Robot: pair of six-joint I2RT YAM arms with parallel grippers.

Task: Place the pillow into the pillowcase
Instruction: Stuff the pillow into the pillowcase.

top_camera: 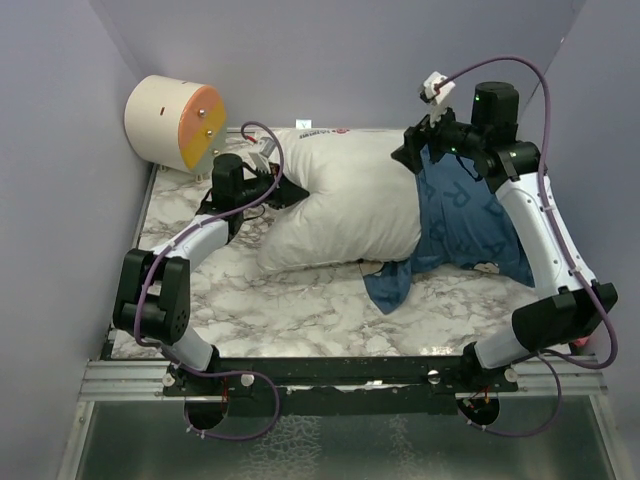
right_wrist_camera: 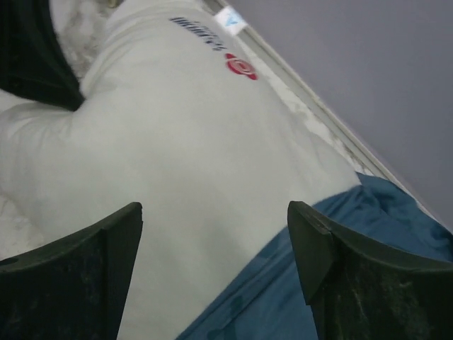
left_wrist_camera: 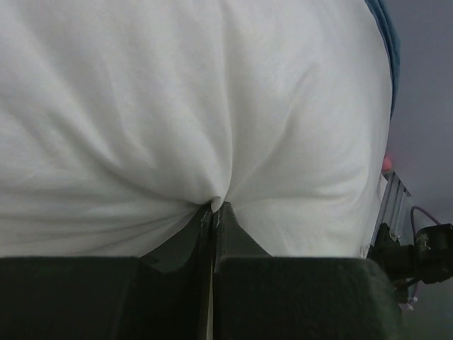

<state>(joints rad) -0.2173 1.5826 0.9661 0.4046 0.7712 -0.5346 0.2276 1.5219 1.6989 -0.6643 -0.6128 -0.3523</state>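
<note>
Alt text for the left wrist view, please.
The left end effector is shut on a pinched fold of the white pillow, which fills nearly the whole frame. A sliver of the blue pillowcase shows at upper right.

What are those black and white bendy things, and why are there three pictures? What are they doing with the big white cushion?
Those are two robot arms bolted to a marble table. One picture is taken from above; the other two come from little cameras on each arm's wrist, so you see its own fingers up close. On the table lies a plump white pillow, with a blue pillowcase pulled over its right end. A round cream drum with a multicoloured face sits in the far left corner. The left gripper is pinched shut on a fold of the pillow. The right gripper is open above the spot where pillow and pillowcase meet, holding nothing. The pillow is only partly inside.
</note>
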